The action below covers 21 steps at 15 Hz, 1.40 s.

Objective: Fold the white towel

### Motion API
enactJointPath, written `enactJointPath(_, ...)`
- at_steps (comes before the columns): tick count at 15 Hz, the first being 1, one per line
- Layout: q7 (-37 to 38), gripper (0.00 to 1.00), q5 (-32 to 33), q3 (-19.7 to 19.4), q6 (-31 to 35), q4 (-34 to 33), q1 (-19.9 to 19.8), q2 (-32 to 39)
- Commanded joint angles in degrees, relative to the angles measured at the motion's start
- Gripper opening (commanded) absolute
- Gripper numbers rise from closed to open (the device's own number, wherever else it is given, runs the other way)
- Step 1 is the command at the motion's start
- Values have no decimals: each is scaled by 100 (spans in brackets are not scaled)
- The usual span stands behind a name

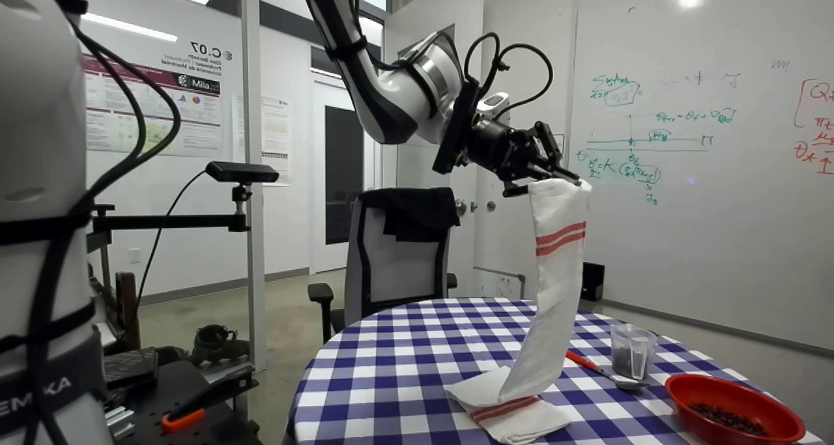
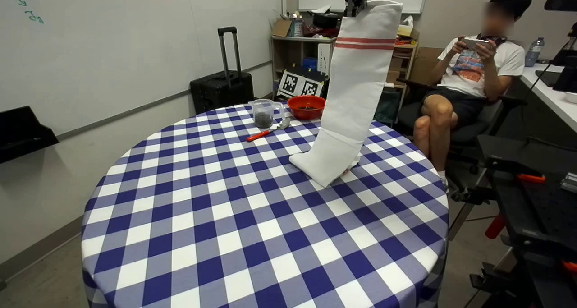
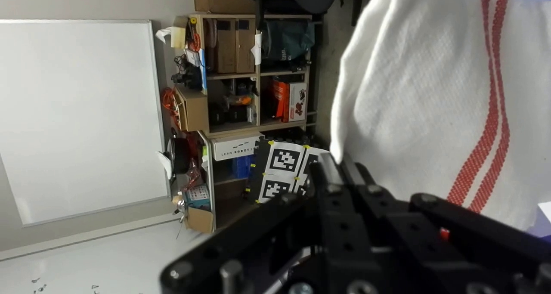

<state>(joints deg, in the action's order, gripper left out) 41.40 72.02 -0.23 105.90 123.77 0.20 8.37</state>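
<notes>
My gripper is shut on the top end of the white towel and holds it high above the table. The towel hangs down as a long narrow strip with two red stripes near its held end. Its lower part rests on the table, bent and folded over itself, with more red stripes showing there. In an exterior view the towel hangs slightly slanted, and the gripper is partly cut off at the top. In the wrist view the fingertips pinch a corner of the towel.
The round table has a blue-and-white checked tablecloth. A red bowl with dark contents, a clear cup and a red-handled spoon stand beside the towel. A chair is at the table's edge. A person sits beyond.
</notes>
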Motion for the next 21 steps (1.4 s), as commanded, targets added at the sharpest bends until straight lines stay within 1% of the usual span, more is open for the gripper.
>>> enactJointPath(1,189,1,-27,-1,-71,-293,2,354)
enactJointPath(7,38,1,-815,184,80,-417,104,654)
enactJointPath(13,37,1,-1186,288,203,-614,268,845)
enactJointPath(21,44,1,-1900,365,353,-1135,487,1050)
